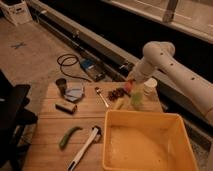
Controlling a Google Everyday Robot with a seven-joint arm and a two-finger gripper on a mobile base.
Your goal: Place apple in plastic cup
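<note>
The apple (128, 86), small and reddish-orange, sits at the tip of my gripper (130, 83), which is shut on it. The gripper hangs from the white arm (159, 54) that reaches in from the right. The apple is held just above and slightly left of the plastic cup (136, 99), a pale yellow-green cup standing on the wooden table (50, 125) near its far edge. The cup stands upright in front of the white jar.
A white lidded jar (149, 88) stands right behind the cup and a dark grape cluster (116, 93) lies left of it. A large yellow bin (145, 145) fills the near right. A spoon (101, 96), dark cup (61, 85), blue cloth (75, 92), green pepper (69, 136) and white brush (85, 147) lie to the left.
</note>
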